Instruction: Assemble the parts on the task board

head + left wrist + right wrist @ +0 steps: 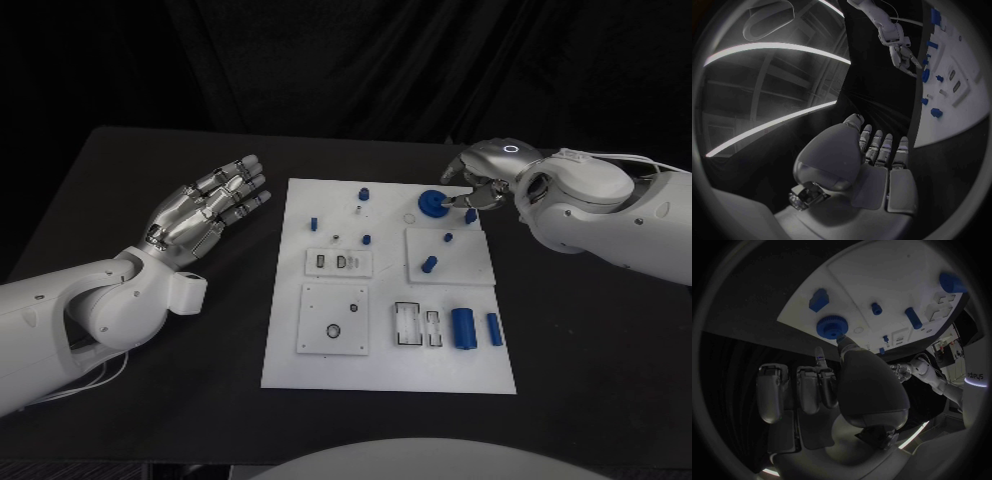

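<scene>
Blue gear point(433, 203) on task board point(382, 370), right hand point(483, 180) apparently touching it

Left robot hand point(879, 160) flat, fingers straight, beside task board point(967, 107)

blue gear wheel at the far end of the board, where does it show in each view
Head view: the blue gear wheel sits at the task board's far edge, right beside the right hand.
Left wrist view: it is the blue piece by the distant right hand.
Right wrist view: the gear lies just past that hand's fingertips.
Shared landmark: the right hand, next to the gear in every view.
</scene>
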`<state>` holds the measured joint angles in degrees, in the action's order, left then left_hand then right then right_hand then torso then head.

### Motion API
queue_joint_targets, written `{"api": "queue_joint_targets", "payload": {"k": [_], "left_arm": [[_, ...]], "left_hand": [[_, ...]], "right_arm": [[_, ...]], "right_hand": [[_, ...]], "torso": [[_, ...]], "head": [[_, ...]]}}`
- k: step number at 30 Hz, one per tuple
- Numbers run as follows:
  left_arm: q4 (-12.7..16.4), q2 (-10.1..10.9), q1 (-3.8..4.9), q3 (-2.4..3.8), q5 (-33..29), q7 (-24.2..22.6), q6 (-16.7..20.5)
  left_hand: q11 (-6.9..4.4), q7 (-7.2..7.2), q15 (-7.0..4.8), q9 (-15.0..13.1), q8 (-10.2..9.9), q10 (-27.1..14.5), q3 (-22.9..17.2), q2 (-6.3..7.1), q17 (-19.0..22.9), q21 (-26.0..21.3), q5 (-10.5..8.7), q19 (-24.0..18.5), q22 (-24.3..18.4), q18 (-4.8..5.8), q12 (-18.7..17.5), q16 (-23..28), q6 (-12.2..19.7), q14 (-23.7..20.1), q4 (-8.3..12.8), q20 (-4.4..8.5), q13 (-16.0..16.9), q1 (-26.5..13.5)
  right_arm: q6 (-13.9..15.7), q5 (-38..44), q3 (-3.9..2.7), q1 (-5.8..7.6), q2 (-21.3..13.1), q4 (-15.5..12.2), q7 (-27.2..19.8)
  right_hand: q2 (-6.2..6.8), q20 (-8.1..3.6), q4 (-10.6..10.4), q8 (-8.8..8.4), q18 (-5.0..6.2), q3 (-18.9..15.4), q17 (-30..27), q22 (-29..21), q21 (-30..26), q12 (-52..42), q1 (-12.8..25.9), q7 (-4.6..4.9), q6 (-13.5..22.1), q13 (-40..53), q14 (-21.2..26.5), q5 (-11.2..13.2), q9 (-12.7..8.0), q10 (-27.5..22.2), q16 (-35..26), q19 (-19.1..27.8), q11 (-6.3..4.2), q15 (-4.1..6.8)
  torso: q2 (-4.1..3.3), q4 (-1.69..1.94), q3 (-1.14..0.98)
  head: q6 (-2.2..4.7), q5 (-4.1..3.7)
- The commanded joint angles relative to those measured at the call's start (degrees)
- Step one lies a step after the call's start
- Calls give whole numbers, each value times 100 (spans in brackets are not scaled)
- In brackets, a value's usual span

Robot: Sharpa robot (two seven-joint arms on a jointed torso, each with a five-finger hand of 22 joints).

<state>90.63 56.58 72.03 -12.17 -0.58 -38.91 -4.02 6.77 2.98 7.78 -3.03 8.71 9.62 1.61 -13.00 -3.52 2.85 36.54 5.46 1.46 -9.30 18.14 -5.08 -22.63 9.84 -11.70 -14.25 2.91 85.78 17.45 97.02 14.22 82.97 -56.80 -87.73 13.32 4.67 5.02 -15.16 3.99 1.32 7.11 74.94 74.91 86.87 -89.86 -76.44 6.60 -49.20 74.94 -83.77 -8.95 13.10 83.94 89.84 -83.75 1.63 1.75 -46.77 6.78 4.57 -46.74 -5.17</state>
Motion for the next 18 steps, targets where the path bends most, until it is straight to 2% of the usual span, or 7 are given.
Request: {"api": "queue_joint_targets", "payload": {"k": [1,7,12,18], "left_arm": [[0,-18,6,5,5,-253,-89],[-35,-31,5,6,5,-248,-103],[-66,-36,4,6,5,-243,-120],[-86,-40,3,6,5,-239,-132]], "left_hand": [[16,1,12,0,-11,-30,-32,-37,5,13,32,0,4,-112,6,-14,3,-5,-13,-43,-3,27],[13,3,24,0,-13,-35,-48,-37,7,13,34,0,4,-112,-2,-13,8,-7,-10,-46,-5,23],[13,3,24,0,-13,-35,-48,-37,7,13,34,0,4,-112,-2,-13,8,-7,-10,-46,-5,23],[13,3,24,0,-13,-35,-48,-37,7,13,34,0,4,-112,-2,-13,8,-7,-10,-46,-5,23]], "right_arm": [[-134,57,-3,-27,28,34,141],[-141,57,-3,-53,114,126,135],[-163,58,-3,-78,196,203,129],[-194,58,-3,-98,263,248,120]], "right_hand": [[-33,-16,14,-25,-34,-25,1506,1335,18,-14,-15,1,40,1506,-623,-78,-16,606,16,-360,1,-18],[-54,-17,55,-15,-32,-16,1506,1334,9,-14,-82,-6,42,1506,-623,-220,-50,606,16,-354,-3,-16],[-59,-22,85,-6,-29,-11,1506,1330,0,-14,-124,-41,26,1506,-623,-258,-59,606,16,-347,-22,-6],[-70,-43,126,42,-28,-7,1506,1333,-1,-14,-174,-67,-75,1506,-623,-277,-47,606,16,-348,-50,19]], "torso": [[5,14,3],[12,-15,4],[13,10,6],[12,-2,7]], "head": [[0,-20],[-13,4],[-37,-19],[-53,3]]}}
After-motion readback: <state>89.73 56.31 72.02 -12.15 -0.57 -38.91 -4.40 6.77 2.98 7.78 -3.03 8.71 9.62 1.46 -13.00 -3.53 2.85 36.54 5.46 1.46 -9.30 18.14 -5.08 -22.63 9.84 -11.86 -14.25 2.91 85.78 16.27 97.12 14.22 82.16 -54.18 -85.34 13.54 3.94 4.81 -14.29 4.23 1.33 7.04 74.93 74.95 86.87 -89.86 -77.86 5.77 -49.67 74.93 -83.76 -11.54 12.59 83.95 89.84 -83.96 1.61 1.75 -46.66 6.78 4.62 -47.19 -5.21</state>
